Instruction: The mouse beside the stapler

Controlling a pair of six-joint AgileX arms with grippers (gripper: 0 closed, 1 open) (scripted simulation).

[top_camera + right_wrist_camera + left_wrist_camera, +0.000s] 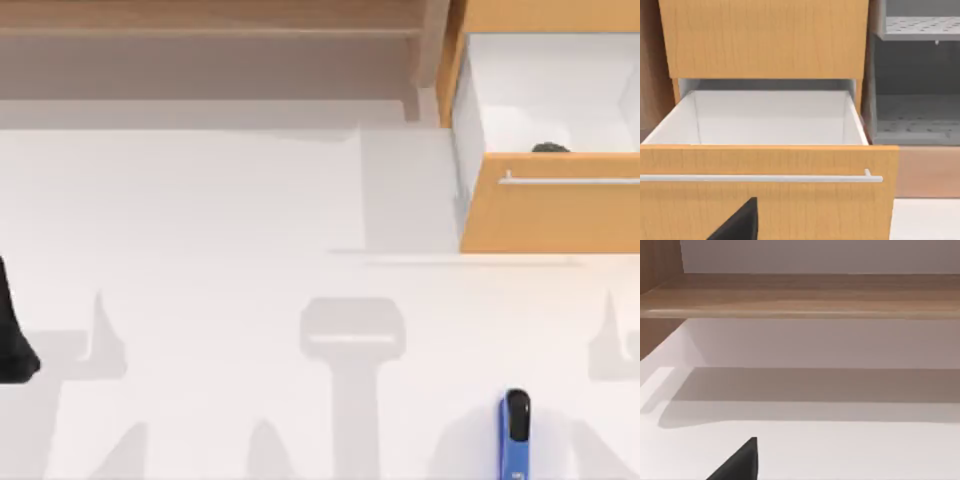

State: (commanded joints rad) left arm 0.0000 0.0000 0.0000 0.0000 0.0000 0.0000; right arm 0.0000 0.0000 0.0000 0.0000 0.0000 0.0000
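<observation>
Small black dome-shaped mouse [549, 148] is sitting inside the open wooden drawer [560, 205], well apart from the bright blue stapler [515, 436] lying on the table, awaiting retrieval. Left arm [12, 335] is idling at the table's left edge; jaw state cannot be told.

No readable text, labels or numbers anywhere (plain surfaces throughout).

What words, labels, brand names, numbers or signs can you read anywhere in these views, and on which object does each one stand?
None: no readable text in these views.
The blue stapler, the drawer front with its metal handle, and the white table are all plain.
The dark mouse peeking over the drawer's edge shows no marking.
</observation>
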